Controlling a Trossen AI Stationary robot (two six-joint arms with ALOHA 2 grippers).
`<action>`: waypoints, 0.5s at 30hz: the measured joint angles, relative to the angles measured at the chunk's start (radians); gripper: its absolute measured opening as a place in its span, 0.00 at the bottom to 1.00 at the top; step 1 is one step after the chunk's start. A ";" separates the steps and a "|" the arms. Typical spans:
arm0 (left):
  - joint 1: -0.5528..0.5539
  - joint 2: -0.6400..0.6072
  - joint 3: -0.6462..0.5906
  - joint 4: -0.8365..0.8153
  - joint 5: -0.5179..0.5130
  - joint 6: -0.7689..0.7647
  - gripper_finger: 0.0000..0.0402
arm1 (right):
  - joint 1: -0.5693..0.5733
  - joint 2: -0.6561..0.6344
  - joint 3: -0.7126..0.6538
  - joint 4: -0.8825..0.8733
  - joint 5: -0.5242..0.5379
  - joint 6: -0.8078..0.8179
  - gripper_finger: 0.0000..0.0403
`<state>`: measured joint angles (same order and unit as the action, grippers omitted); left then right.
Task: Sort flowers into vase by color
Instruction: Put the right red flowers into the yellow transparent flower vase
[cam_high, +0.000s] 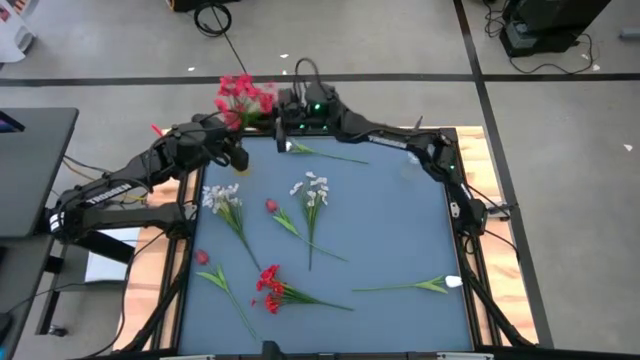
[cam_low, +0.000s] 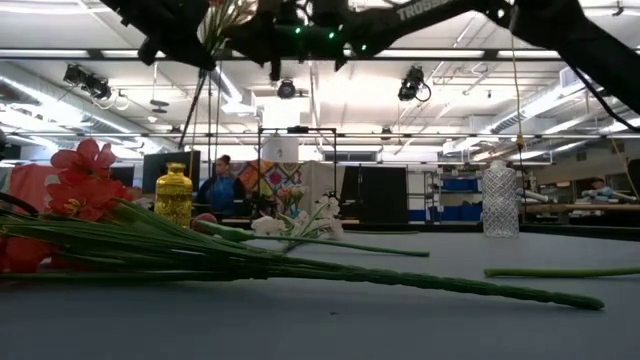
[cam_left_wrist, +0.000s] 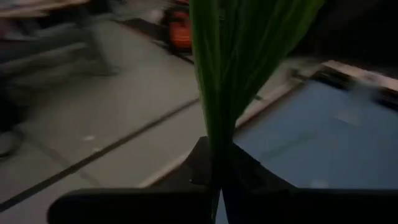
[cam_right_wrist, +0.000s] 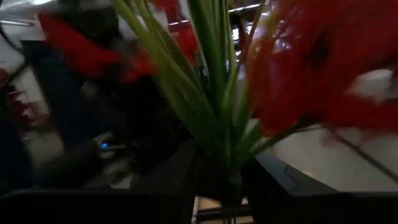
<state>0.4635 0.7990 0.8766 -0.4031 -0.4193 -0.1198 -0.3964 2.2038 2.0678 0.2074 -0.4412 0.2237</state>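
A red flower bunch (cam_high: 245, 95) hangs in the air over the table's far left corner. My left gripper (cam_high: 232, 140) is shut on its green stem (cam_left_wrist: 214, 124). My right gripper (cam_right_wrist: 227, 186) reaches in along the far edge and is open. Its fingers (cam_right_wrist: 273, 177) stand on either side of the same stems (cam_right_wrist: 217, 137), with a gap showing, below the red blooms (cam_right_wrist: 311, 68). A gold vase (cam_low: 173, 195) stands at the far left under the left gripper. A clear vase (cam_low: 500, 200) stands at the far right. My left gripper pinches the flower's green stem and long leaves (cam_left_wrist: 216, 149) between its two fingers. The stem rises from the fingers toward the blooms. The flower is lifted clear of the table.
Other flowers lie flat on the blue table: two white bunches (cam_high: 225, 200) (cam_high: 315, 190), a small red one (cam_high: 272, 207), a pink bud (cam_high: 203, 258), a red bunch (cam_high: 268, 285), a white one at the right (cam_high: 450, 282), and another near the far edge (cam_high: 325, 153).
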 joint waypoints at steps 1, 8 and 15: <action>0.014 -0.006 -0.005 0.008 -0.023 -0.007 0.03 | -0.004 -0.021 0.000 -0.024 0.003 -0.014 0.33; 0.164 -0.088 -0.183 0.233 0.011 0.002 0.03 | -0.026 -0.156 0.001 -0.228 0.032 -0.118 0.33; 0.192 -0.133 -0.177 0.276 0.022 0.036 0.03 | -0.042 -0.199 0.001 -0.352 0.082 -0.185 0.33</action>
<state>0.6556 0.6662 0.6994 -0.1273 -0.3976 -0.0834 -0.4386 2.0046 2.0685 -0.1448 -0.3590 0.0384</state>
